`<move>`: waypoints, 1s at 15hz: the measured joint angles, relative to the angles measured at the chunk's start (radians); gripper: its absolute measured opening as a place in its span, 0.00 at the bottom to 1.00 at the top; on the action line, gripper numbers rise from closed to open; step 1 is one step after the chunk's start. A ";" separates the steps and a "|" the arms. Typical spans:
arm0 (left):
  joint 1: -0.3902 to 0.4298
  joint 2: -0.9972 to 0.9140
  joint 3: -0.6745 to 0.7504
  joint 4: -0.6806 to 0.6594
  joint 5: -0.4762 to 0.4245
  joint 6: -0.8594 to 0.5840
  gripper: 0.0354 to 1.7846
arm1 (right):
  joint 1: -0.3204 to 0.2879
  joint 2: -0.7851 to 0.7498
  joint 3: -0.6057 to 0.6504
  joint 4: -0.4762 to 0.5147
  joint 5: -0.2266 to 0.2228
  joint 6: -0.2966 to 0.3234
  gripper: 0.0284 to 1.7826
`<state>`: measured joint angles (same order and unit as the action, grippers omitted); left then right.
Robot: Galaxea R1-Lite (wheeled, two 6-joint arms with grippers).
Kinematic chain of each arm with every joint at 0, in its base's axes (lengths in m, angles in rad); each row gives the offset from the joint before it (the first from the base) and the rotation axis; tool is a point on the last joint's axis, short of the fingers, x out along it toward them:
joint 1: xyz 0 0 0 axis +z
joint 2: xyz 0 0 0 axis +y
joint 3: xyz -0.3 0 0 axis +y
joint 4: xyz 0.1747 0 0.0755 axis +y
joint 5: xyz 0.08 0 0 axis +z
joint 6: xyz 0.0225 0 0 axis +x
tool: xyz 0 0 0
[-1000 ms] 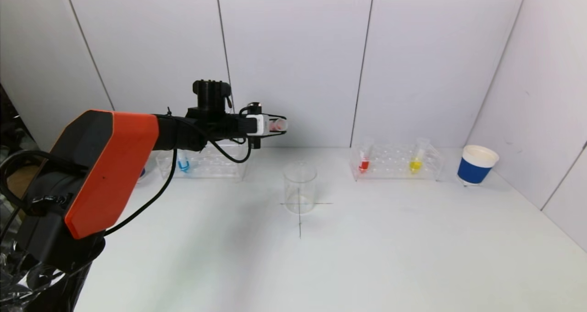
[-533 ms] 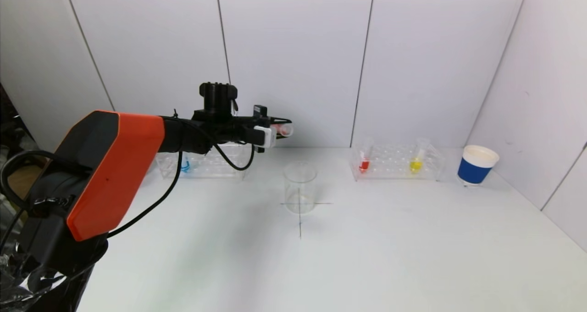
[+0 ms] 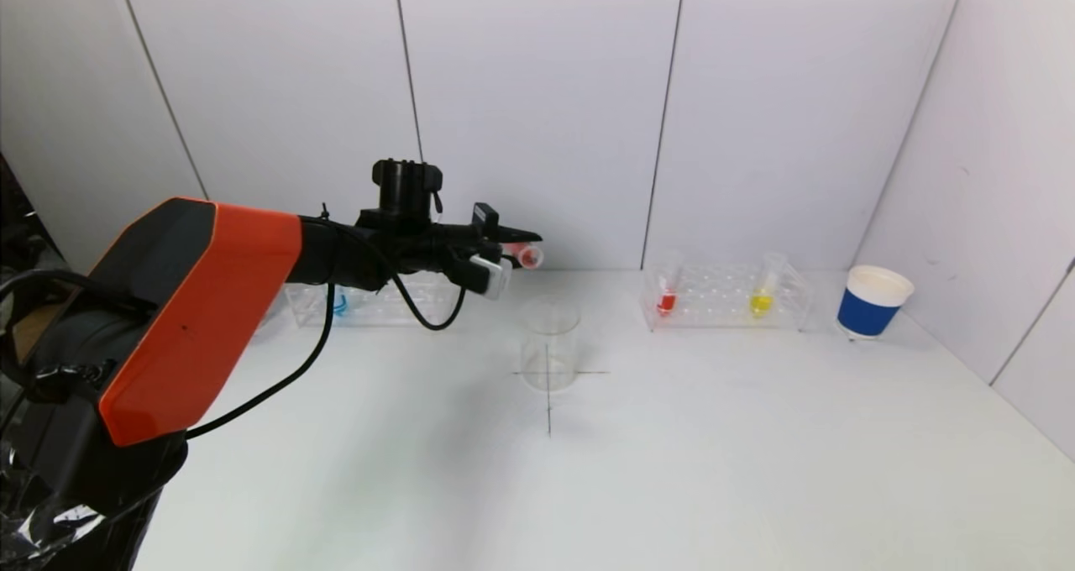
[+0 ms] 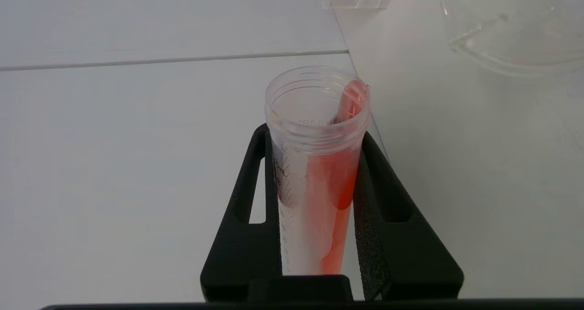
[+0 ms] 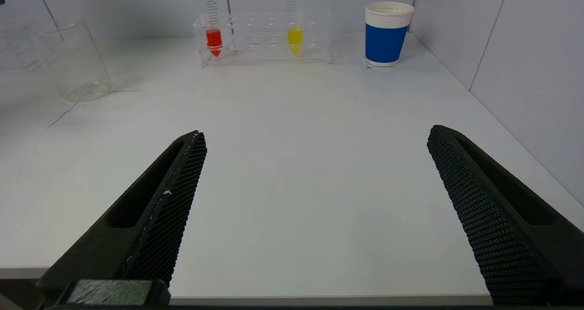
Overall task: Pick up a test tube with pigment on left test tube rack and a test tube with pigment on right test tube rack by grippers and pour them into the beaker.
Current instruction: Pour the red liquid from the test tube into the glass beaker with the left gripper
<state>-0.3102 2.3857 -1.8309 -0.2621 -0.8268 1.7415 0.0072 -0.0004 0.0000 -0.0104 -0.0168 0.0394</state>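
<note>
Above the tabletop (image 3: 672, 437) in the head view, my left end effector (image 3: 525, 248) tips a red test tube (image 3: 527, 256) beside the beaker (image 3: 549, 344). Left wrist view: jaws clamped on it; I should roll slowly, mouth over the rim. Right wrist view: my right end effector (image 5: 315, 164) waits, jaws apart.

Tube (image 3: 527, 256) with red pigment lying near-horizontal in air, open mouth facing beaker (image 3: 549, 344), pigment running along wall to rim. Beaker standing upright, clear, on cross mark. Right rack (image 3: 726, 298) holding red tube (image 3: 667, 294) and yellow tube (image 3: 763, 290) upright. Left rack (image 3: 369, 302) holding blue tube (image 3: 338, 301).
</note>
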 joint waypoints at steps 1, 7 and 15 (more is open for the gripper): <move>-0.001 -0.006 0.011 -0.001 0.000 0.003 0.24 | 0.000 0.000 0.000 0.000 0.000 0.000 0.99; -0.026 -0.047 0.132 -0.109 -0.006 0.022 0.24 | 0.000 0.000 0.000 0.000 0.000 0.000 0.99; -0.038 -0.071 0.187 -0.116 -0.004 0.135 0.24 | 0.000 0.000 0.000 0.000 0.000 0.000 0.99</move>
<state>-0.3481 2.3145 -1.6443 -0.3781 -0.8309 1.8766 0.0072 -0.0004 0.0000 -0.0104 -0.0168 0.0398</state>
